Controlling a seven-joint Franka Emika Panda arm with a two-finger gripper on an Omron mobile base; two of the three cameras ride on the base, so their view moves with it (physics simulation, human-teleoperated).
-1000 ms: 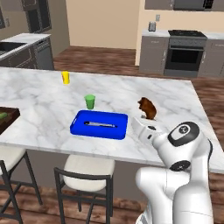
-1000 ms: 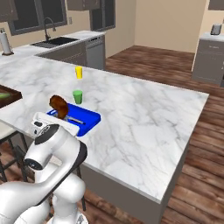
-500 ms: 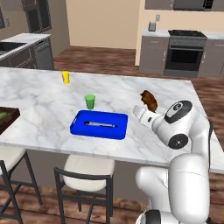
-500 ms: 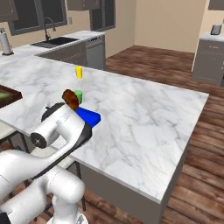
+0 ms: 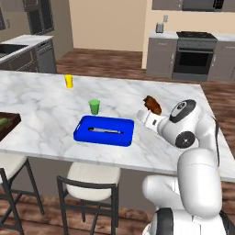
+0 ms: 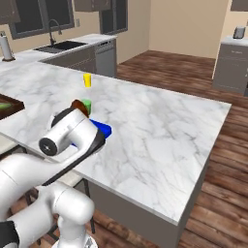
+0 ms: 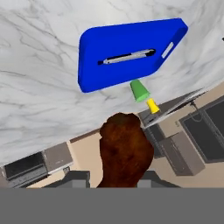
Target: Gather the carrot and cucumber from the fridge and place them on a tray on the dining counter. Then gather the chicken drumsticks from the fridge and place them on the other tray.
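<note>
The gripper (image 5: 148,110) hangs above the marble counter (image 5: 41,114), just right of the blue tray (image 5: 104,131). Its jaws are partly closed on a brown drumstick (image 5: 152,104), which sticks up from between them, clear of the counter. In the hand view the drumstick (image 7: 124,148) stands between the tips. A silver utensil (image 7: 127,57) lies in the tray. A green cup (image 5: 94,106) stands just behind the tray, a yellow cup (image 5: 69,81) farther back.
</note>
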